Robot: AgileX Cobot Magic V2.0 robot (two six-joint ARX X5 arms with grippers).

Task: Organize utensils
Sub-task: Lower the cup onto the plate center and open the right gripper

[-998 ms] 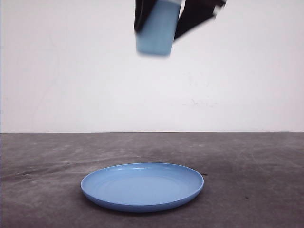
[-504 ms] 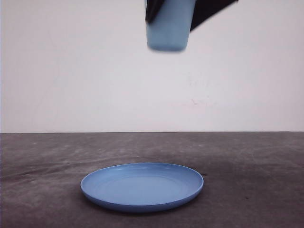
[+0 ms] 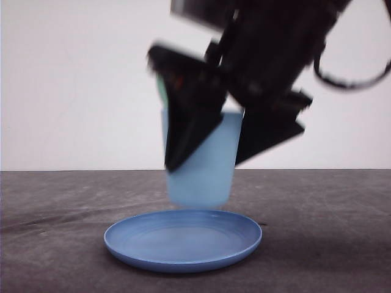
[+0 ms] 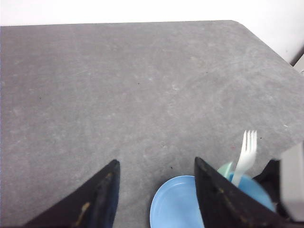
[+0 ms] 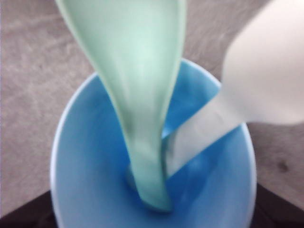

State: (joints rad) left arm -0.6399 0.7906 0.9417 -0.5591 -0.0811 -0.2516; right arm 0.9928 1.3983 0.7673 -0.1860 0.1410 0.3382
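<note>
- A dark grey, mottled surface (image 3: 330, 244) runs back to a plain white wall (image 3: 73, 85); no other clutter is seen on it around the dishes.
- One black right claw (image 3: 208, 165), motion-blurred in the front view, grips the one light blue plastic cup (image 3: 204, 177) between its two wedge-shaped fingers (image 3: 186, 131), one on each side of the cup wall.
- A black cable (image 3: 351, 76) loops beside the right arm high against the wall.
- One round, shallow blue plastic plate (image 3: 183, 241) lies flat on the surface, with the cup's base just above its far rim; whether they touch cannot be told.
- One left claw (image 4: 156, 199) hangs with its two dark fingers spread wide and nothing between them, the grey surface below; past them are the plate and the cup.
- Two utensils stand inside the cup: one pale mint-green plastic spoon (image 5: 137, 95), handle down at the cup's bottom, and one white plastic four-tined fork (image 4: 247, 152), tines up, leaning beside it.
- In the front view a sliver of green pokes out above the cup's rim behind the claw.
- Earlier the cup hung high near the top of the front view; it is now low, right over the plate.
</note>
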